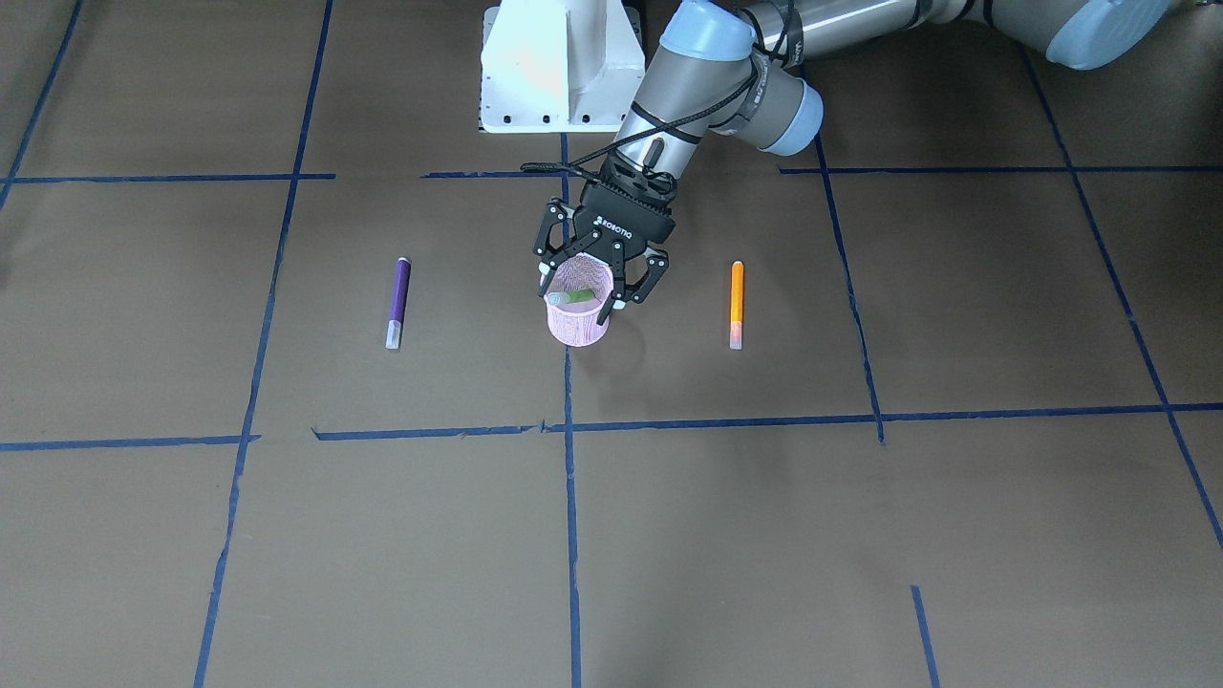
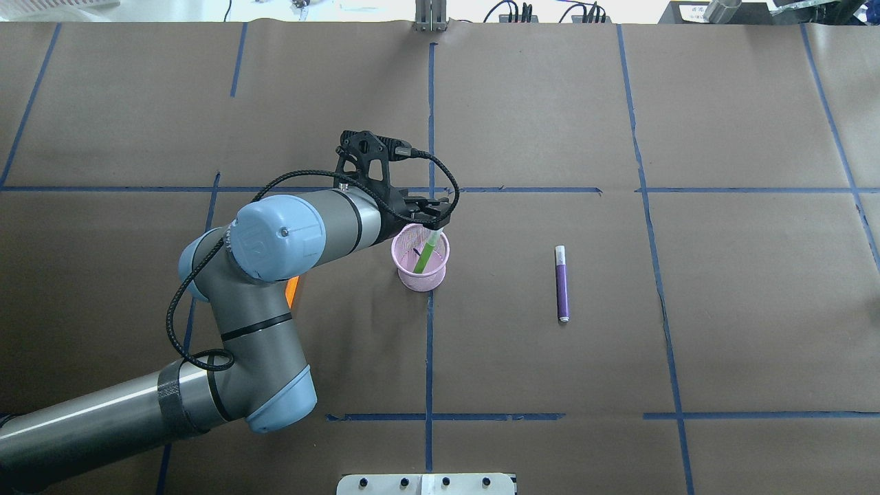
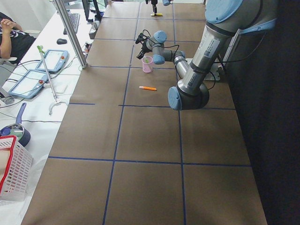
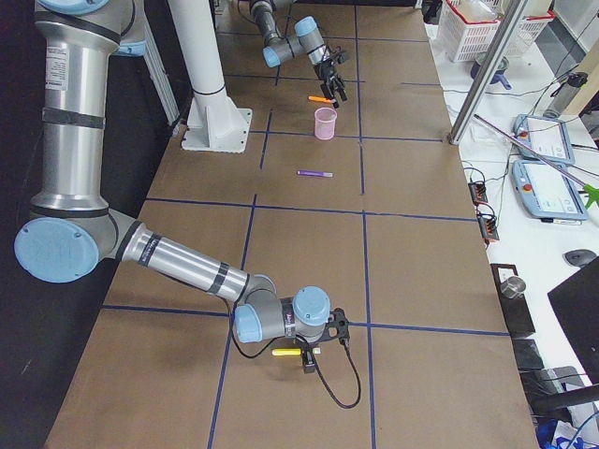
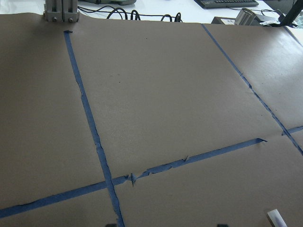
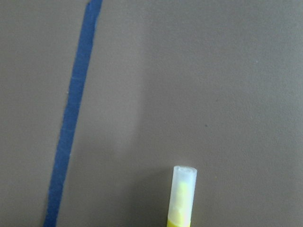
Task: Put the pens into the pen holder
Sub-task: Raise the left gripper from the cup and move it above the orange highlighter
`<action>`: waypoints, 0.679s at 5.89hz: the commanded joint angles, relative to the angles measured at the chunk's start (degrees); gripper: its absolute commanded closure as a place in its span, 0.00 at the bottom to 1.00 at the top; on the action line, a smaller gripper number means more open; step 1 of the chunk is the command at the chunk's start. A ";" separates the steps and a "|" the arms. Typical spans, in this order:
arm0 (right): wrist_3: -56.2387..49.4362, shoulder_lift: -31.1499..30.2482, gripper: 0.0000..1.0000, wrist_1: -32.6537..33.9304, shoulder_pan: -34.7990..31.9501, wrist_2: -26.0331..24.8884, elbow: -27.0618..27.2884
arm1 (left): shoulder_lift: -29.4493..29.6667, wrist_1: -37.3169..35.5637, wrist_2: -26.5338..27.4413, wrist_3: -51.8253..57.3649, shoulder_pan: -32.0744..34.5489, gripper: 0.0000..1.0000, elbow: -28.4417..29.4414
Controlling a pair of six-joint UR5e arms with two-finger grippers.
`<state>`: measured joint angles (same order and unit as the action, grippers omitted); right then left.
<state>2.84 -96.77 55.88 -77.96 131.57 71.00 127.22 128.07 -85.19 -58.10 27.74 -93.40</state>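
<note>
A big brown table point(image 2: 722, 309) has blue tape lines point(image 2: 429, 357). Beside it, a white bench point(image 3: 28, 117) holds a white basket point(image 3: 11, 173).

Left arm point(image 2: 271, 295): grey tubular links, pale-blue joint caps, black braided cable point(image 2: 169, 316) looped outside; black left gripper point(image 1: 588, 294) carries white ROBOTIQ lettering; white bolted base pedestal point(image 1: 559, 67).

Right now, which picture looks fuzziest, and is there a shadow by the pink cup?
Right wrist view: the yellow pen sits very close and looks soft-edged. Front-facing view: sharp, with a faint shadow beside the pink cup. Overhead view: the strip beyond the table's far edge is washed out white. Left side view: the right edge is nearly black.
</note>
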 commanded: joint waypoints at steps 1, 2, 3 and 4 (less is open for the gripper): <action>-0.03 0.09 0.00 0.02 0.00 0.00 0.10 | 0.05 -4.20 -4.51 0.09 3.96 0.00 -0.55; 0.06 0.00 0.00 0.02 0.00 0.00 0.10 | 0.05 -9.28 -14.55 0.09 8.43 0.00 -1.07; 0.23 0.00 0.00 0.02 0.00 0.00 -0.16 | -0.04 -15.16 -22.14 0.18 12.13 0.00 -2.12; 0.24 0.00 0.04 0.02 0.00 0.00 -0.08 | -0.13 -19.92 -27.78 0.27 14.08 0.00 -2.40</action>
<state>3.03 -96.76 55.90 -77.96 131.57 70.94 127.17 113.18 -106.62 -57.91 39.27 -95.33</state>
